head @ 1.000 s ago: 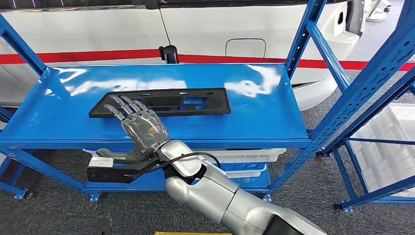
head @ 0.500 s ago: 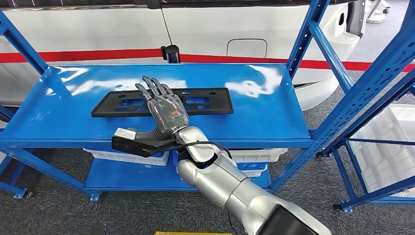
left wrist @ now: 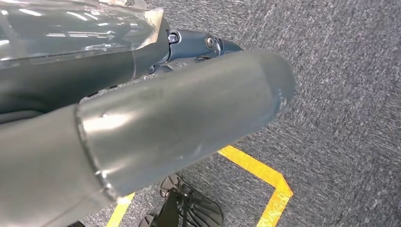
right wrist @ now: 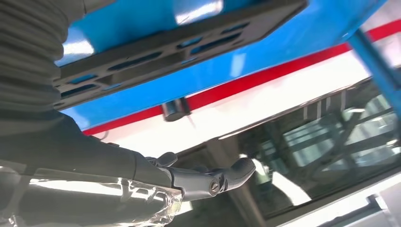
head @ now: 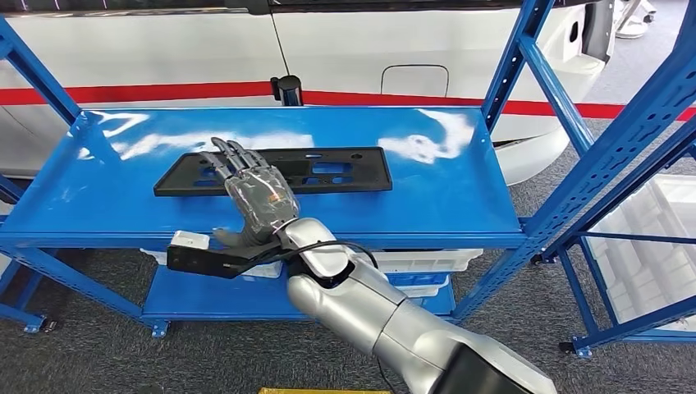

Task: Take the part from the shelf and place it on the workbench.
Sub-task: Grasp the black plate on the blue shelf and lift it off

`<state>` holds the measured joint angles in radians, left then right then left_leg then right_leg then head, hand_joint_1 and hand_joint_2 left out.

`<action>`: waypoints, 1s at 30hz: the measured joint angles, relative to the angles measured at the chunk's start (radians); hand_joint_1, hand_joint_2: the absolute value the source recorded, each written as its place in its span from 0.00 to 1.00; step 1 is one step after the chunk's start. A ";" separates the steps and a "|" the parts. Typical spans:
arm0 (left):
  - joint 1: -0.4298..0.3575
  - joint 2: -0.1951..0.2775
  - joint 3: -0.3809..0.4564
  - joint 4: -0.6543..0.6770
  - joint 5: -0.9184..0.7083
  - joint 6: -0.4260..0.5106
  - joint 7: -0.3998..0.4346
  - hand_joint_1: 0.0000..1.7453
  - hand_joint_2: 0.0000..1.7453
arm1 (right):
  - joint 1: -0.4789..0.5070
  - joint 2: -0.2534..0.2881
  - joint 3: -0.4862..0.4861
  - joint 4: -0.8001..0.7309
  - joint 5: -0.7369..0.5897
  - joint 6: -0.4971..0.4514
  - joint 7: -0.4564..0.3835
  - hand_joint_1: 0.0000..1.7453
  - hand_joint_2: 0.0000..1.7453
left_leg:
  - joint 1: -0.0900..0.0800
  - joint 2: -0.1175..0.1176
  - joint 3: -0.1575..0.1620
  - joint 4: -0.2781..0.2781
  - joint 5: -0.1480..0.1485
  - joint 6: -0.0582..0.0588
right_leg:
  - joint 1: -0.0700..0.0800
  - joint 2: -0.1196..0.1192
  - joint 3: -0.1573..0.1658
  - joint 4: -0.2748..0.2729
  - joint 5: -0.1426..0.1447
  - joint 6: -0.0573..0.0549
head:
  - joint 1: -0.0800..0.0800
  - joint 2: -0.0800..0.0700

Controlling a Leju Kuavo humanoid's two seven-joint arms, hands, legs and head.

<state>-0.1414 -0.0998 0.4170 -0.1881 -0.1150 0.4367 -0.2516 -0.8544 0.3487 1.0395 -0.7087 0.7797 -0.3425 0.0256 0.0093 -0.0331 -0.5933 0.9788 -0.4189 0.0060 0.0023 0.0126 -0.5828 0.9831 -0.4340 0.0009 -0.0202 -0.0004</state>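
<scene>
One black part lies flat on the blue shelf, mid-deck, long side across. Right hand is raised over the part's left half, fingers spread and extended, holding nothing; contact with the part cannot be told. Left hand is by the carpet; its state cannot be told.

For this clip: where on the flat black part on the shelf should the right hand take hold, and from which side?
Probably the near long edge of the black part, from the shelf's open front. The part lies flat on the blue shelf top, so its thin rim and slots are the only purchase. The right hand, fingers spread, is above its left-middle stretch; gripping nearer the middle should balance the long panel.
</scene>
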 joint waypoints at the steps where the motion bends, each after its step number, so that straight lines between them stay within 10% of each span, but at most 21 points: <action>1: 0.000 0.000 0.001 0.000 0.000 0.000 -0.001 0.00 0.00 | 0.000 0.000 0.019 -0.011 -0.006 0.002 0.003 0.00 1.00 | 0.000 0.000 0.000 0.000 0.000 0.000 | 0.000 0.000 0.000 0.000 0.000 0.000 | 0.000 0.000; 30: -0.005 0.008 0.009 0.000 0.016 -0.043 -0.045 0.00 0.00 | 0.001 0.000 0.265 -0.172 -0.063 0.022 -0.009 0.00 1.00 | 0.000 0.000 0.000 0.000 0.000 0.000 | 0.000 0.000 0.000 0.000 0.000 0.000 | 0.000 0.000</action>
<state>-0.1467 -0.0919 0.4263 -0.1881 -0.0987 0.3937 -0.2963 -0.8534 0.3487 1.3048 -0.8803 0.7168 -0.3201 0.0169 0.0092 -0.0330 -0.5931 0.9788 -0.4189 0.0060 0.0022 0.0126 -0.5827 0.9831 -0.4340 0.0008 -0.0201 -0.0004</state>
